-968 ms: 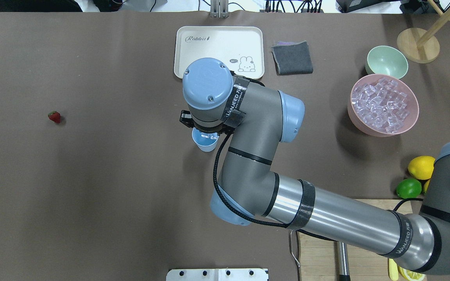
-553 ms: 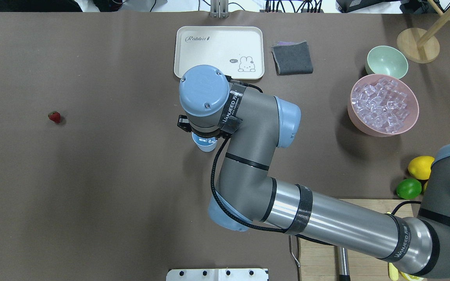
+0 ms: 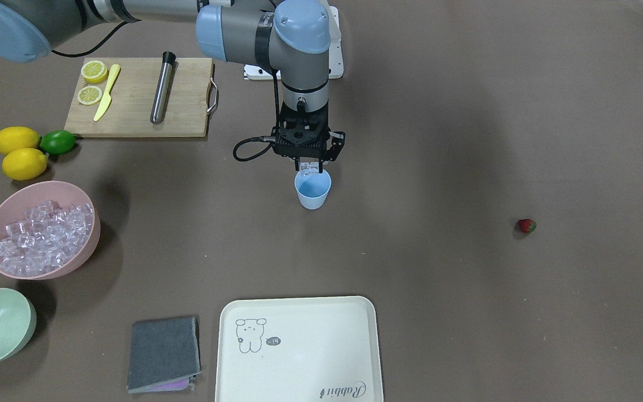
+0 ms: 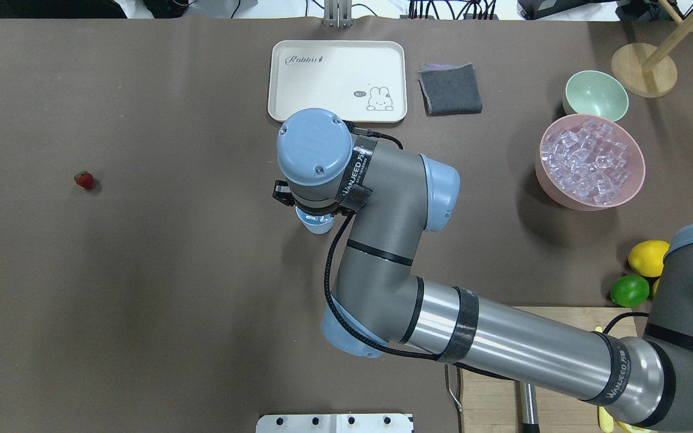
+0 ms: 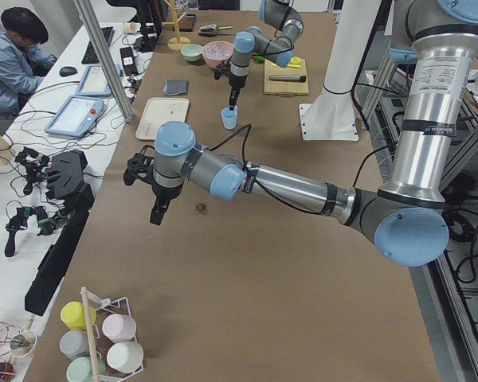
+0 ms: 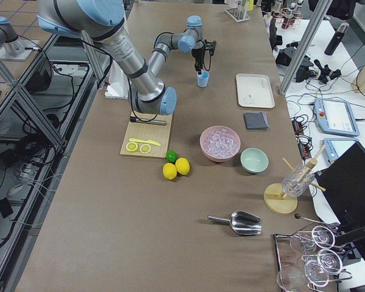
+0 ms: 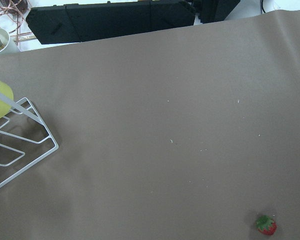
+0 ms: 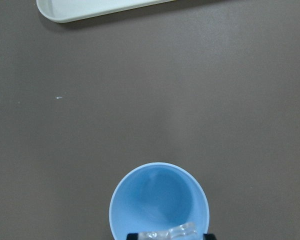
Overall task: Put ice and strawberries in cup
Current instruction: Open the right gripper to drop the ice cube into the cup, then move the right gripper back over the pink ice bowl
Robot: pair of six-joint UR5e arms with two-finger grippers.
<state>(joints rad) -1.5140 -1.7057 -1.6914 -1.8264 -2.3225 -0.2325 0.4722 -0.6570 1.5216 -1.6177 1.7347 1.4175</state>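
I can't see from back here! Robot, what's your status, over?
Right tool shut on ice cube, just above cup. Cup looks empty. Strawberry on table, left tool high above, empty, open or shut unclear. Nothing blocking the drop.

the cream tray (image 4: 334,81) is showing the word "rabbit" in curly script near one corner, and a small speech bubble (image 4: 359,94) beside its rabbit drawing (image 4: 381,100) is reading "hi~". the black strap (image 4: 357,170) near the wrist of the right arm (image 4: 503,340) is showing the brand "wanjeed" in white letters. a second strap (image 4: 618,374) further back on that arm is showing the same word, followed by small marks too fine to read.
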